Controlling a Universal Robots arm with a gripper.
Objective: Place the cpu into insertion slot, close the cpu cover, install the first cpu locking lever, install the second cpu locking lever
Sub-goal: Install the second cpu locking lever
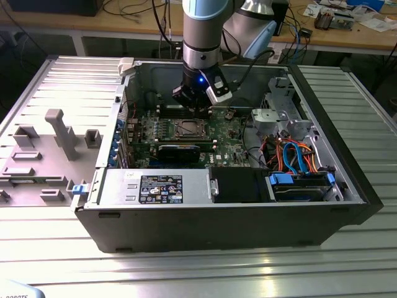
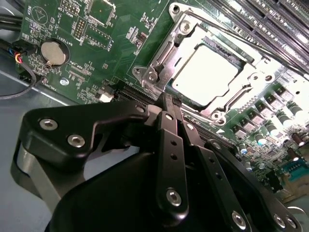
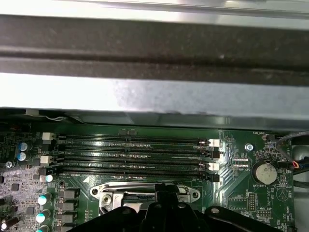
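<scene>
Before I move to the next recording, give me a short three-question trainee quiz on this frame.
1. True or false: the chip already sits in the socket.
2. The gripper hangs nearest to: A the blue cables, B the socket, C the grey tray.
3. Fill in: the round coin battery sits on the green ____.

Key: 1 true. 2 B. 3 board. In the second wrist view the jaws are shut, holding nothing, just beside the socket frame.
</scene>
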